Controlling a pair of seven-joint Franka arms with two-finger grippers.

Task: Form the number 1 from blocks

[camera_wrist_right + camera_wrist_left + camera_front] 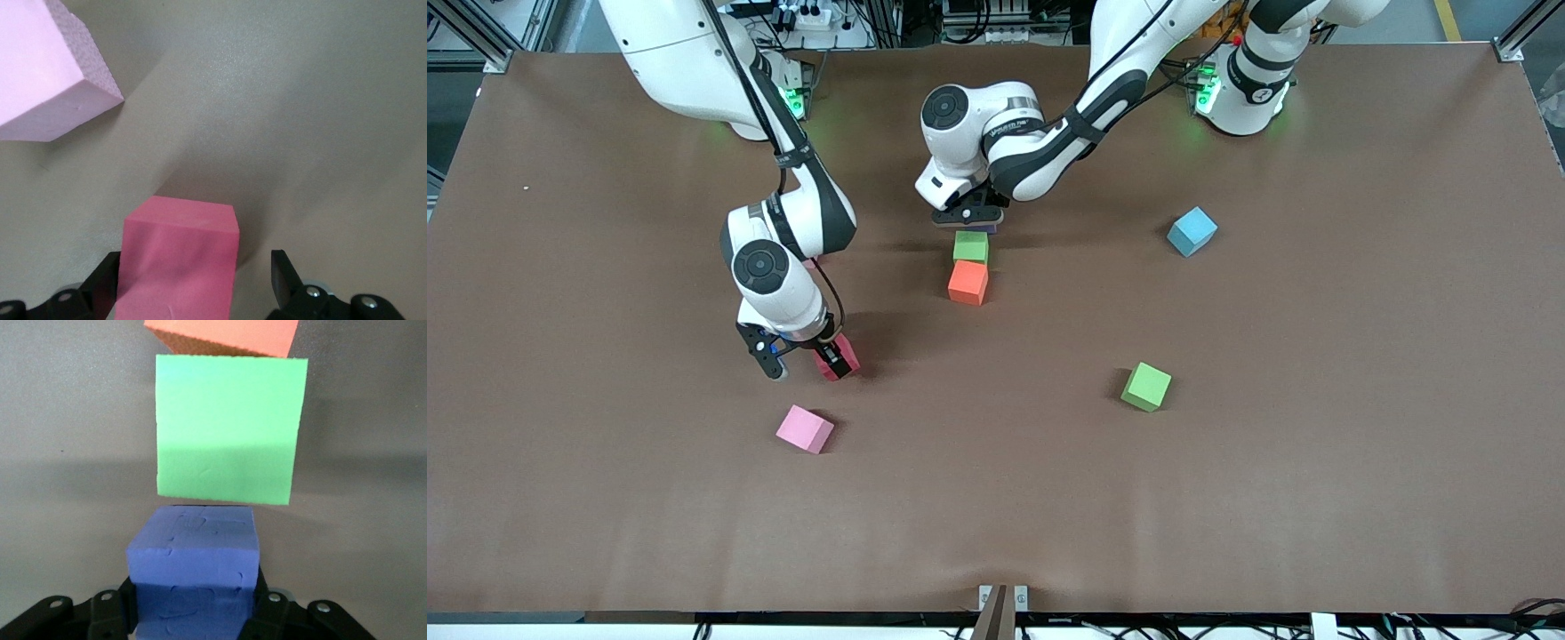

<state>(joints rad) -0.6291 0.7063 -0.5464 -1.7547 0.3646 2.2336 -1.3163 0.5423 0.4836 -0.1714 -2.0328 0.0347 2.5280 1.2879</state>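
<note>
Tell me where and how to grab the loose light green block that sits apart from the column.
Take the loose light green block from straight above, fingers closing on two opposite side faces at mid-height. It is a plain cube resting flat on the table, turned at an angle to the table's edges, so rotate the wrist to square the fingers with its faces. Nothing stands close beside it, so either pair of faces should do.

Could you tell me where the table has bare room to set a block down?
Widest bare patch: between the light green cube, the pink cube and the table's camera-side edge. Crowded: the column of green block and orange block under the left gripper.
</note>
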